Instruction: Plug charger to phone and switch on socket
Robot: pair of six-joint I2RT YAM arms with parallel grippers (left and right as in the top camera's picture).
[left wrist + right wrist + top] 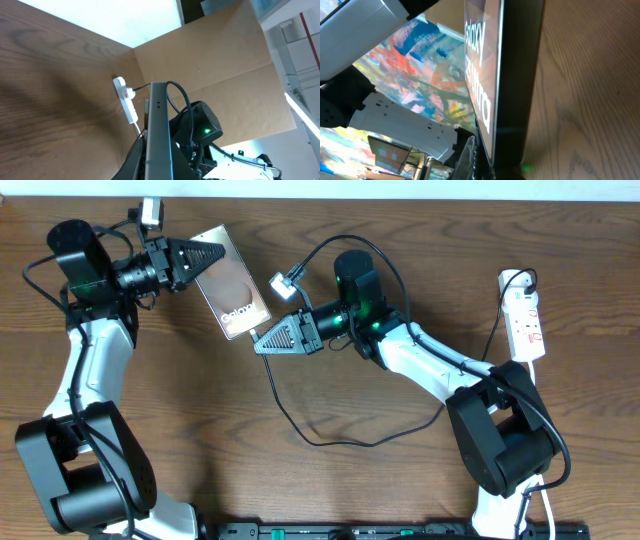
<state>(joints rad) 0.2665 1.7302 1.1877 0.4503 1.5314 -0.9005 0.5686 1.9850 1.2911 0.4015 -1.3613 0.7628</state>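
Nearest us, at 6 o'clock on the wooden table (pixel 250 470), we see the charger (pixel 345 445) lying in a loose loop. One end of it climbs toward the right claw (pixel 258 346). That claw sits just left of centre and points toward 9 o'clock. Its fingers are drawn together with the cable leading out from its tip, though we cannot make out the plug itself.

Just beyond the claw, at about 10 o'clock, is the phone (pixel 235 285), turned at a slant. Its end with the white lettering is close to the right claw's tip. From the right wrist we see the phone edge-on and very close, lettering facing left.

Past it, the left claw (pixel 218 254) reaches in from 9 o'clock and is clamped on the phone's far end. From the left wrist the phone stands as a thin edge between the fingers.

The socket (pixel 527 320) lies well apart at 2 o'clock, near the table's right edge.
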